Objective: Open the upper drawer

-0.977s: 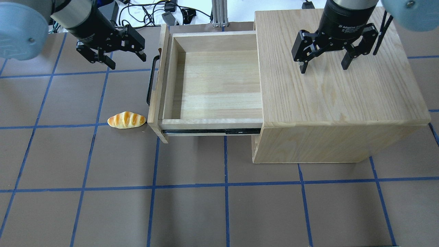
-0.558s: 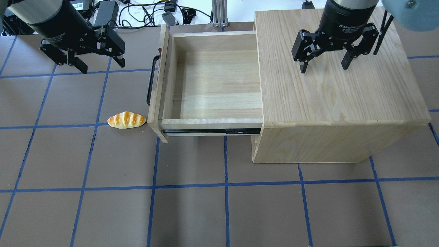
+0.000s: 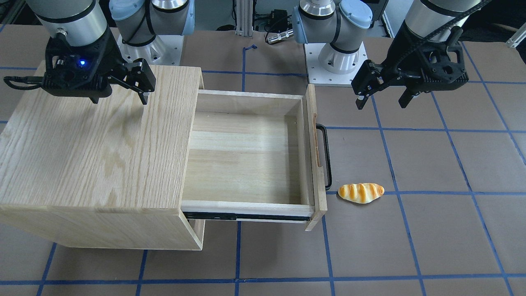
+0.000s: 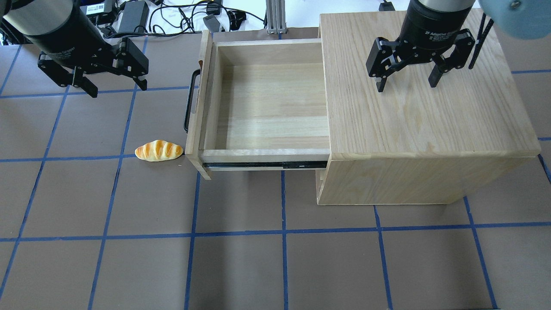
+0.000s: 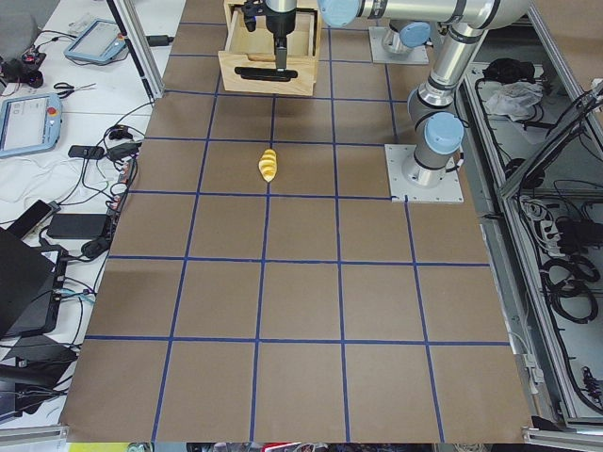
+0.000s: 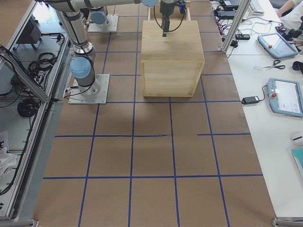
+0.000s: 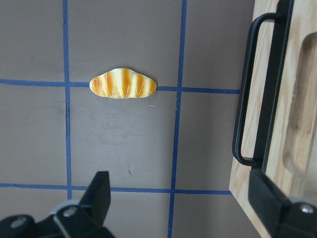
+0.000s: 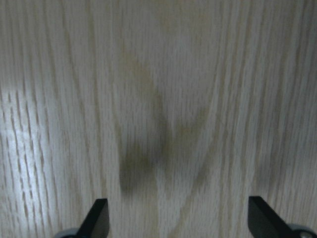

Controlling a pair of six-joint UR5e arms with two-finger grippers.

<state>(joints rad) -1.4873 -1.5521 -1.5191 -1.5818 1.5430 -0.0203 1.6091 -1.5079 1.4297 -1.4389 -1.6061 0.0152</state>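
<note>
The upper drawer (image 4: 271, 103) is pulled far out of the oak cabinet (image 4: 422, 112), toward the table's left. Its plank floor shows and nothing lies on it. Its black bar handle (image 4: 188, 103) faces left. In the front-facing view the drawer (image 3: 242, 156) and its handle (image 3: 327, 156) show too. My left gripper (image 4: 117, 88) is open, holds nothing and hangs over the table, left of the handle and apart from it. The left wrist view shows the handle (image 7: 247, 99) at the right. My right gripper (image 4: 407, 85) is open just above the cabinet top.
A toy bread roll (image 4: 158, 150) lies on the table by the drawer's front near corner, also in the left wrist view (image 7: 123, 83). Cables and power bricks (image 4: 181, 13) lie past the table's far edge. Blue tape lines grid the brown table.
My left gripper has moved left, away from the drawer handle, and stays open. The drawer, the roll and my right gripper have not moved.
</note>
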